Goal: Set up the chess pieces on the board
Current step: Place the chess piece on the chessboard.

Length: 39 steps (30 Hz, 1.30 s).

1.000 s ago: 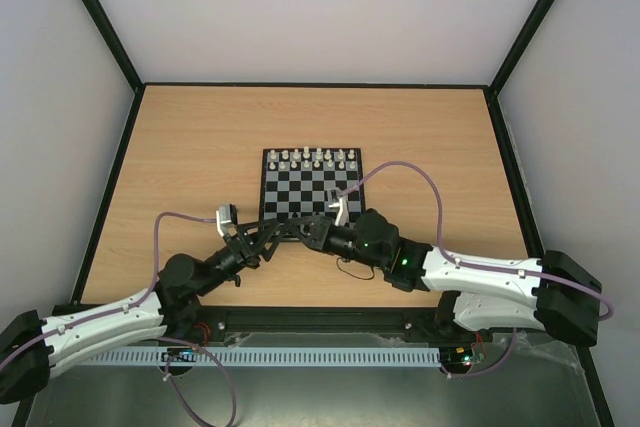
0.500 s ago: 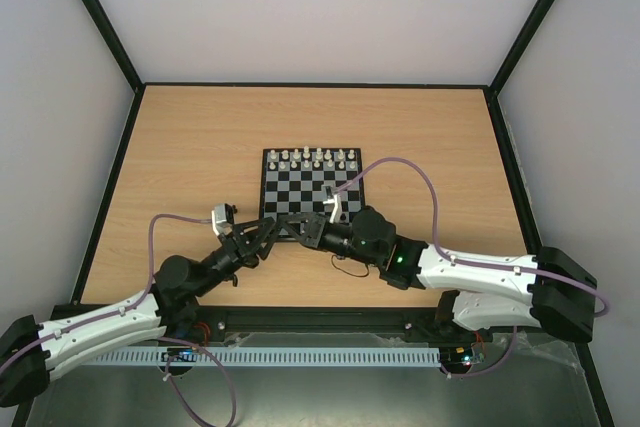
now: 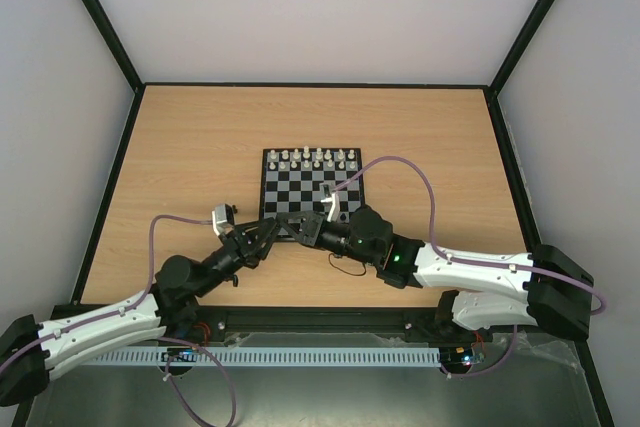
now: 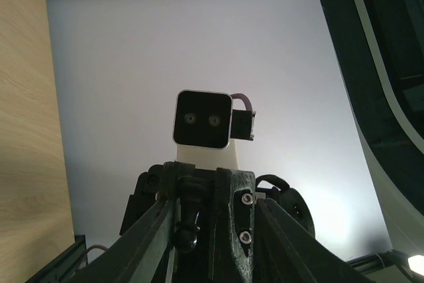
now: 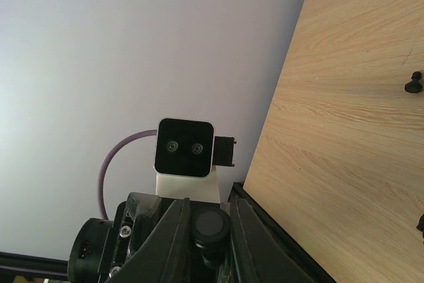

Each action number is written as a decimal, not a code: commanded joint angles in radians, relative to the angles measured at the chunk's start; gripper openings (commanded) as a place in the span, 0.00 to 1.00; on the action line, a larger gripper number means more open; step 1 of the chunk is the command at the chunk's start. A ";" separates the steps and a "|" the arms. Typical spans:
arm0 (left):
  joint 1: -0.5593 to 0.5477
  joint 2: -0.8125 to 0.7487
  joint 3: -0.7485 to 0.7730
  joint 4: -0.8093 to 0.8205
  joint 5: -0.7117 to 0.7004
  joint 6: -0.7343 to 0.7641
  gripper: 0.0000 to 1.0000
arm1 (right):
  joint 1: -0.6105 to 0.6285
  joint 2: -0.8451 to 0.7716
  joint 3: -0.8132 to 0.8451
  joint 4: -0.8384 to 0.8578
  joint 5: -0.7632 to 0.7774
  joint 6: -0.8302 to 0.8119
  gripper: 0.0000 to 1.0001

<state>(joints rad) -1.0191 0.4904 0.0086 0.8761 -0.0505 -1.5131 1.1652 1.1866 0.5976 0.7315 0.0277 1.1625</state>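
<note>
Counter (image 3: pixel 200 147) beneath: right pincer (image 5: pixel 209 211) is clamping a piece (image 5: pixel 211 228); left pincer (image 4: pixel 215 203) is straddling a black piece (image 4: pixel 187 230), grip unclear.

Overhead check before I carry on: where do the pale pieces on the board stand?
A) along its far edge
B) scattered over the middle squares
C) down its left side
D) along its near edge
A: the pale pieces line up along the far edge of the board, away from the arm bases.

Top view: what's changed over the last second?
Both arms shifted slightly left: the left gripper drew back and the right gripper followed, tips still meeting at the near edge of the board. The right holds a black piece. Board and white pieces stayed put.
</note>
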 commanded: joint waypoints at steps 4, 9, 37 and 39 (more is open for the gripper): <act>-0.020 -0.027 -0.064 0.016 0.005 -0.002 0.33 | 0.010 0.006 0.023 0.004 0.032 -0.024 0.01; -0.025 -0.043 -0.067 -0.003 -0.004 0.002 0.23 | 0.007 -0.002 0.021 -0.006 0.041 -0.024 0.01; -0.030 -0.216 0.031 -0.466 -0.073 0.015 0.05 | -0.085 -0.185 -0.007 -0.293 0.037 -0.069 0.71; -0.031 -0.217 0.073 -0.574 -0.078 0.023 0.05 | -0.109 -0.252 -0.014 -0.368 0.041 -0.093 0.78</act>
<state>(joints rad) -1.0462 0.2935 0.0162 0.5346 -0.1024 -1.5097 1.0988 1.0420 0.5941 0.5236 0.0517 1.1217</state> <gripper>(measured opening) 0.088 0.726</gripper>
